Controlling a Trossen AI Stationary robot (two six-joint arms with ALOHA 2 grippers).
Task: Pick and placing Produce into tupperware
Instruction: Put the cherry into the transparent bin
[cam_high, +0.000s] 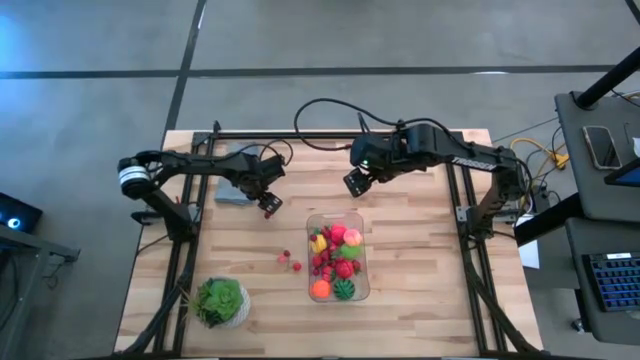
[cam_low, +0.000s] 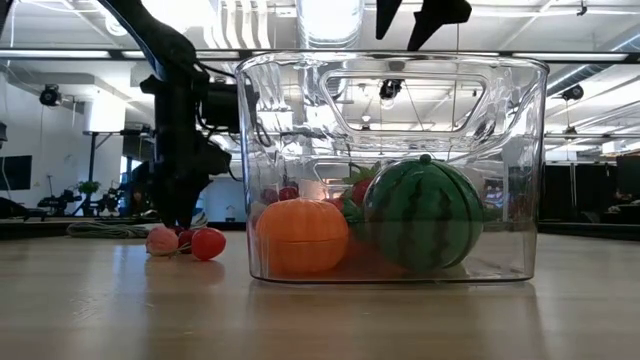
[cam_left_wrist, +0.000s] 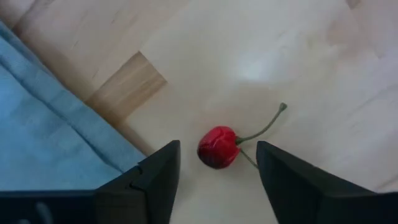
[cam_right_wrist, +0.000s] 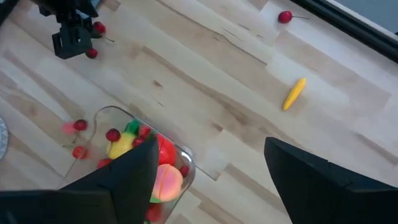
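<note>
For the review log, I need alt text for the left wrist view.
A red cherry with a thin green stem lies on the pale wooden table, between the left hand's two open dark fingers. A grey-blue cloth lies beside it, apart from it.

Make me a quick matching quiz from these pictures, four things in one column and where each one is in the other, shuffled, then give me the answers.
Things:
1. striped green ball
2. cherry
3. folded blue cloth
4. potted plant

Places:
A. at the table's near left corner in the high view
B. under the left arm, near the table's far left
C. inside the tupperware, beside an orange piece
D. on bare wood between the open fingers of the left gripper

Pairs: 1-C, 2-D, 3-B, 4-A
</note>
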